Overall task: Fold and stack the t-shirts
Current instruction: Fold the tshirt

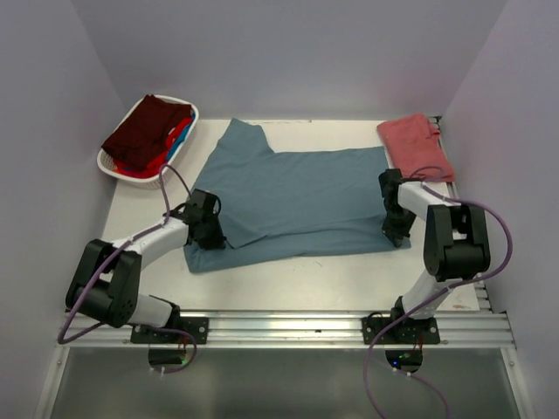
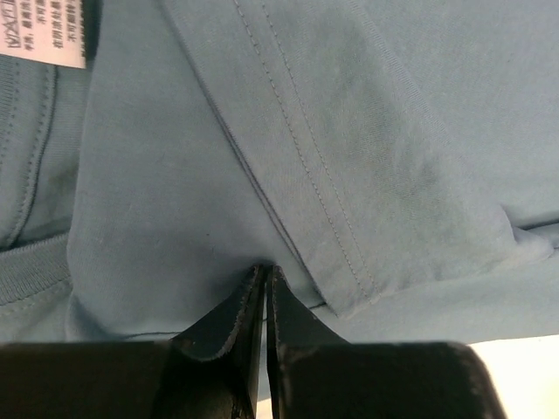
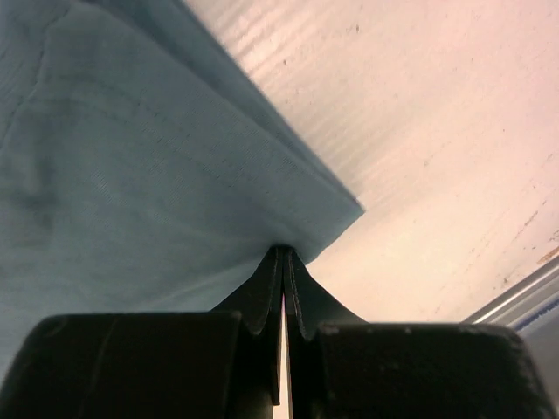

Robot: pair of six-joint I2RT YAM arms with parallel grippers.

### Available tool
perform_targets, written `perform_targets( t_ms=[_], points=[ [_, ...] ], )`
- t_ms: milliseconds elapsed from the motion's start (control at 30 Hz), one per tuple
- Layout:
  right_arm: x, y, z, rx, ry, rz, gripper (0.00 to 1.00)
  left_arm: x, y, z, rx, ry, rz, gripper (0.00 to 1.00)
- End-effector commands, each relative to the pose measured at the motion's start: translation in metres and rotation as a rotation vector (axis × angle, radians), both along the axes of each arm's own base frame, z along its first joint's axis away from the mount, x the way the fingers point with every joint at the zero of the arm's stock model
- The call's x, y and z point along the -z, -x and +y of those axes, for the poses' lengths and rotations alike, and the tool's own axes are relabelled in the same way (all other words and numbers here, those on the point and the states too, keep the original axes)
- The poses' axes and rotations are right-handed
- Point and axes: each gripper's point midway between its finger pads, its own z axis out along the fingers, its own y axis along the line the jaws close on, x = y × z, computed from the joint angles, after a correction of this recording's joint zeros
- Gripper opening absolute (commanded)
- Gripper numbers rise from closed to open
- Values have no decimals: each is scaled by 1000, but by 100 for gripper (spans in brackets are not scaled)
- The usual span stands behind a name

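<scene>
A large slate teal-blue t-shirt [image 1: 297, 201] lies spread across the middle of the table, one sleeve pointing to the back left. My left gripper [image 1: 210, 234] is shut on its near left part, pinching the cloth [image 2: 175, 218] beside a stitched hem and the collar. My right gripper [image 1: 395, 229] is shut on its near right corner [image 3: 175, 192], close above the white table. A folded salmon-red t-shirt [image 1: 415, 147] lies at the back right. Dark maroon [image 1: 144, 131], bright blue and red shirts are piled in the basket.
A white oval plastic basket [image 1: 118, 168] stands at the back left corner. Grey walls close in the left, back and right sides. An aluminium rail [image 1: 288, 327] runs along the near edge, carrying both arm bases. Bare table [image 1: 306, 275] shows in front of the shirt.
</scene>
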Motion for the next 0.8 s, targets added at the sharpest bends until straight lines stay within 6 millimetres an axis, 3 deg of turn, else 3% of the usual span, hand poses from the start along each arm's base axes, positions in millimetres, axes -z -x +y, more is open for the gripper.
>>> perform_targets(
  t_ms=[0,67,100,133,167,200,233,300,333,367,400,467,533,567,767],
  points=[
    [-29,-1,4,-70,-38,-52,0,9,62,25,-27,-79,202,8],
    [-46,-29,43,-209,-166,-193,0,-15,37,19,-28,-50,74,8],
    [-62,-42,58,-289,-187,-256,2,-38,23,18,-30,-33,-33,8],
    [-83,-53,91,-404,-226,-345,6,-54,10,18,-37,-28,-110,10],
    [-95,-60,113,-487,-265,-388,13,-74,-3,17,-40,-19,-192,16],
    [-115,-71,133,-568,-284,-446,25,-96,-12,18,-48,-9,-282,23],
    [-119,-70,163,-666,-308,-441,36,-111,-22,17,-54,2,-346,39],
    [-136,-79,199,-784,-343,-455,38,-137,-33,13,-49,32,-455,47],
    [-134,-69,223,-857,-367,-417,40,-147,-40,12,-53,46,-499,52],
    [-118,-68,236,-903,-374,-359,40,-151,-44,9,-46,53,-517,53],
    [-121,-69,252,-942,-394,-359,40,-153,-47,8,-42,56,-529,54],
    [-103,-52,292,-1052,-445,-289,41,-161,-54,11,-45,38,-552,56],
    [-99,-41,329,-1151,-479,-285,42,-165,-58,15,-57,8,-560,60],
    [-88,-38,339,-1170,-477,-255,42,-175,-60,21,-79,-6,-594,62],
    [-86,-13,410,-1345,-550,-242,43,-233,-60,43,-163,-24,-812,82]
  ],
)
